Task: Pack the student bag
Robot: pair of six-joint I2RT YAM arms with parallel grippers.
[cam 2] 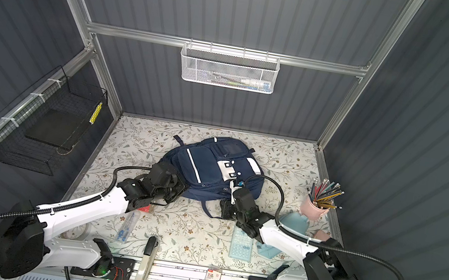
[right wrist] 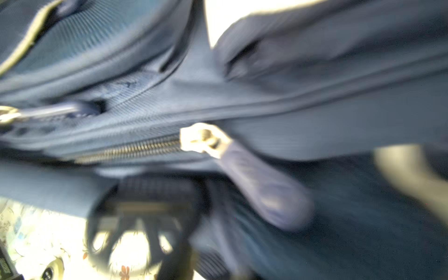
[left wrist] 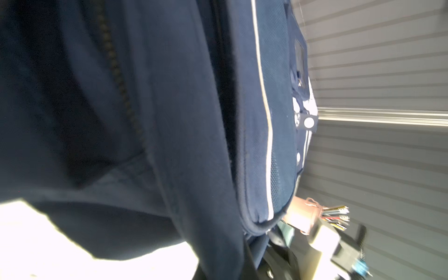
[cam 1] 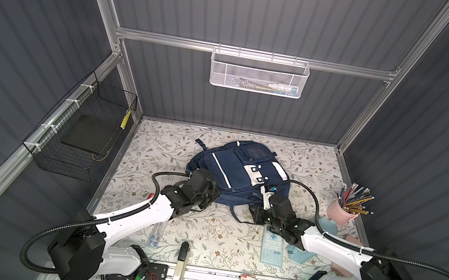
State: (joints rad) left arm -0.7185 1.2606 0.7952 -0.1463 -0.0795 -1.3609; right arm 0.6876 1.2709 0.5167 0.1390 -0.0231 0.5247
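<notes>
The student bag (cam 1: 239, 164) (cam 2: 213, 160), navy with white stripes and a white patch, lies flat in the middle of the floral table in both top views. My left gripper (cam 1: 212, 195) (cam 2: 179, 190) presses into its near left edge, its jaws hidden by the wrist. Navy fabric (left wrist: 169, 121) fills most of the left wrist view. My right gripper (cam 1: 255, 213) (cam 2: 226, 209) sits at the bag's near right edge beside a strap. The blurred right wrist view shows a metal zip slider (right wrist: 201, 139) with a navy pull tab (right wrist: 264, 189) hanging loose.
A pink cup of pencils (cam 1: 340, 214) stands at the right edge. Near the front lie a pale-blue calculator (cam 1: 272, 247), a light-blue pouch (cam 1: 298, 251), a stapler (cam 1: 181, 263) and a clear pack of pens (cam 1: 157, 231). Baskets hang on the back wall (cam 1: 258, 74) and left wall (cam 1: 85, 136).
</notes>
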